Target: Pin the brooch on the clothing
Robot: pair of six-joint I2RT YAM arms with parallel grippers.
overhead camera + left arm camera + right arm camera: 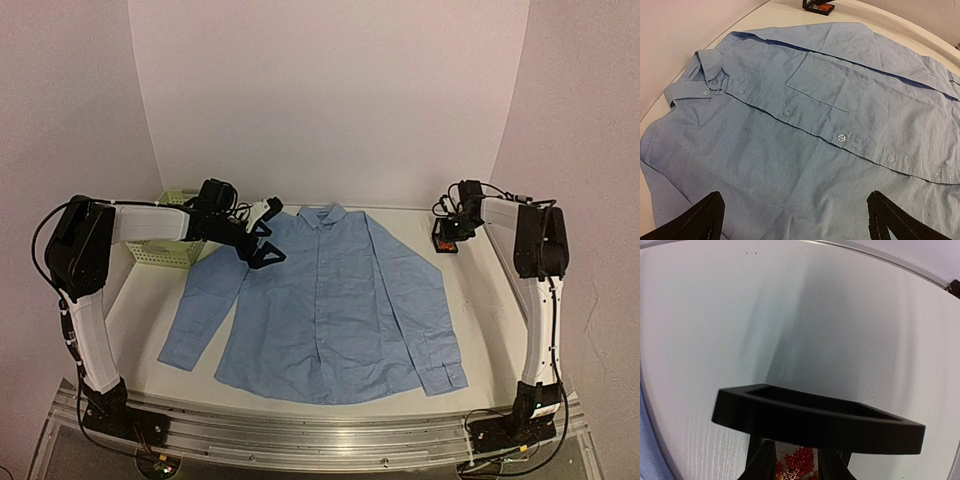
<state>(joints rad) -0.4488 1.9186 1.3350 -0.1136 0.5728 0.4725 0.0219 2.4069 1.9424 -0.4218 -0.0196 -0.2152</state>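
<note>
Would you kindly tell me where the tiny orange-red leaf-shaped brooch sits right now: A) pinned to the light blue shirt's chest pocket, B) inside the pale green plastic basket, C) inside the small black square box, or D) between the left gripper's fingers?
C: the left wrist view shows the orange-red brooch inside the small black square box beyond the light blue button-up shirt, whose pocket is bare.

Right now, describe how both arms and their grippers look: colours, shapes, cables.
Both the left arm and right arm have white tubular links joined by bulky black joint housings, with thin black cables running alongside. The left gripper and right gripper carry matte black, wedge-shaped fingers; the left one has a white part. No markings are legible.
</note>
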